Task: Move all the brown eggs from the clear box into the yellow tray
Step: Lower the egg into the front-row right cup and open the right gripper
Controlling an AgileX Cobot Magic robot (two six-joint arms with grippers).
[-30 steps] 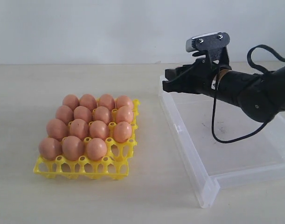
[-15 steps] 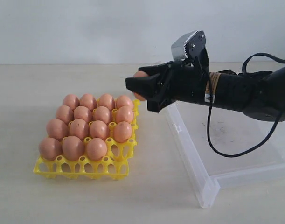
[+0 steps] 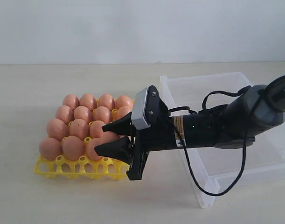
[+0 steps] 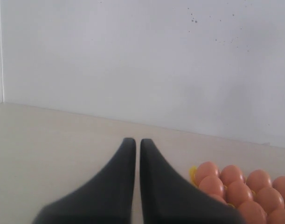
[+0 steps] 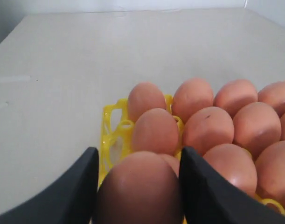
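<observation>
The black right gripper (image 3: 101, 138) has been carried from above the far left corner of the shallow transparent plastic box (image 3: 205, 189) leftward, nearer and downward, and is now set at the near right corner of the bright yellow lattice egg tray (image 3: 63, 168). A smooth orange-brown egg (image 5: 136, 186), first glimpsed between the jaws half a second ago, is now held just beside the eggs already in the tray (image 3: 79, 128). The box's far wall, previously hidden by the arm (image 3: 217, 126), has been uncovered, while the tray's right-hand eggs have been partly covered.
</observation>
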